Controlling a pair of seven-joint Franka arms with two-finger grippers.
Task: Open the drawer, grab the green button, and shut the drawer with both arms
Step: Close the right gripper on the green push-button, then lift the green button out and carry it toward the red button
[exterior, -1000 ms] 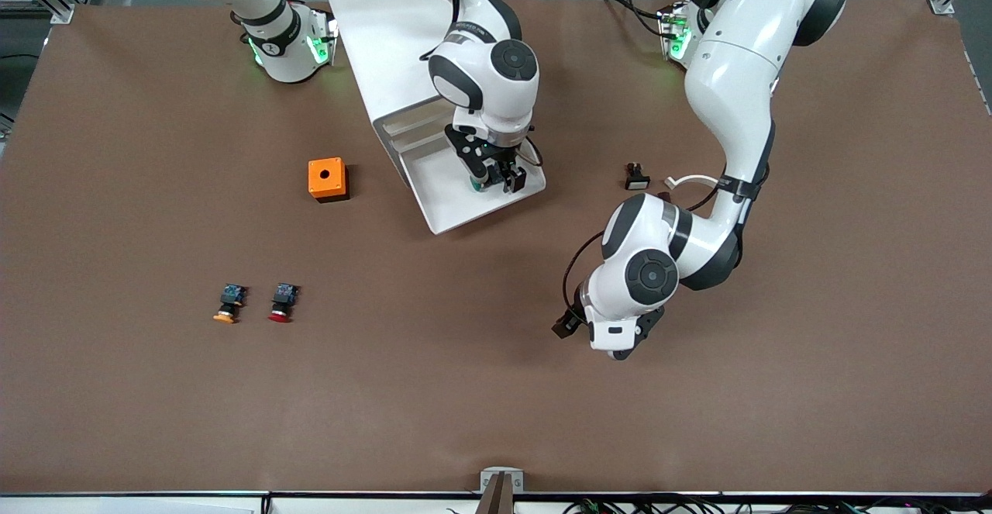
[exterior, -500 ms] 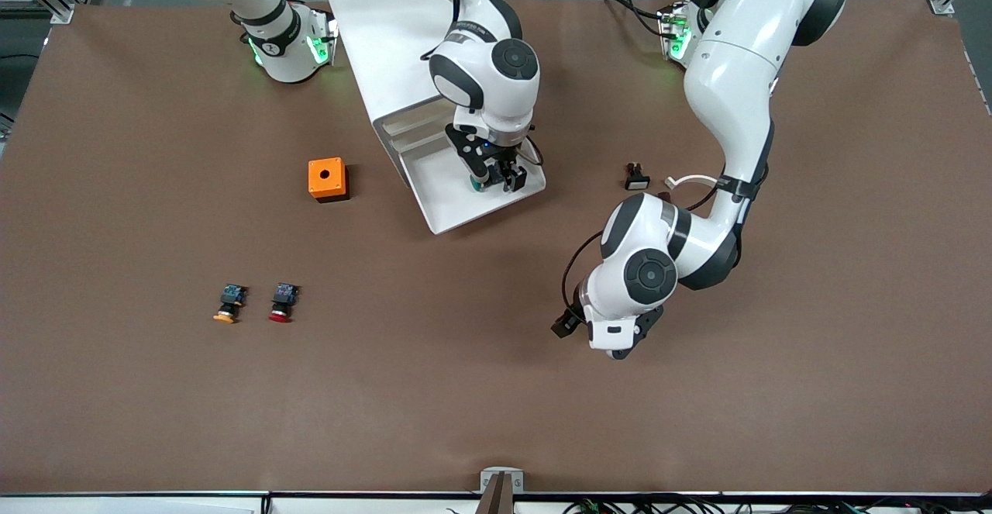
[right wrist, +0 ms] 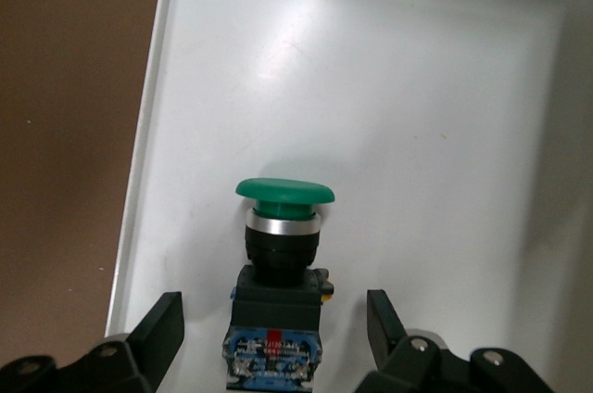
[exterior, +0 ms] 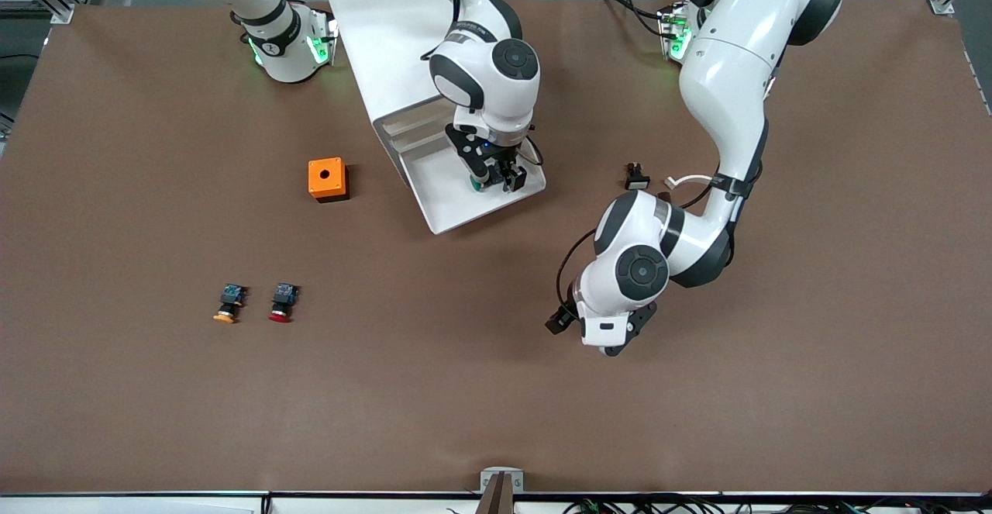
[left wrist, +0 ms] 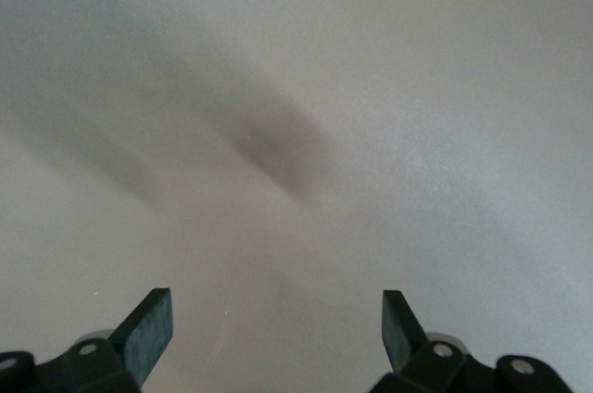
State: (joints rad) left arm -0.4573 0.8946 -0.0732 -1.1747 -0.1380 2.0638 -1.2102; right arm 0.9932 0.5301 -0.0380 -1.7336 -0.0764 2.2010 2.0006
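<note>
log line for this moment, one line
drawer: open | green button: in drawer, between right gripper fingers, not clamped | left gripper: open, over bare table

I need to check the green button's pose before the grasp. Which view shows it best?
The right wrist view: the green button lies in the drawer, cap to rear visible. The front view shows a green sliver; the left wrist view shows none.

**Spare parts sitting out on brown desk**

An orange box [exterior: 328,179] with a round hole is resting on the desk [exterior: 155,405]. Nearer the camera, an orange-capped button [exterior: 228,304] and a red-capped button [exterior: 282,302] are lying side by side, while a small black-and-white part [exterior: 636,177] is lying toward the left arm's end.
</note>
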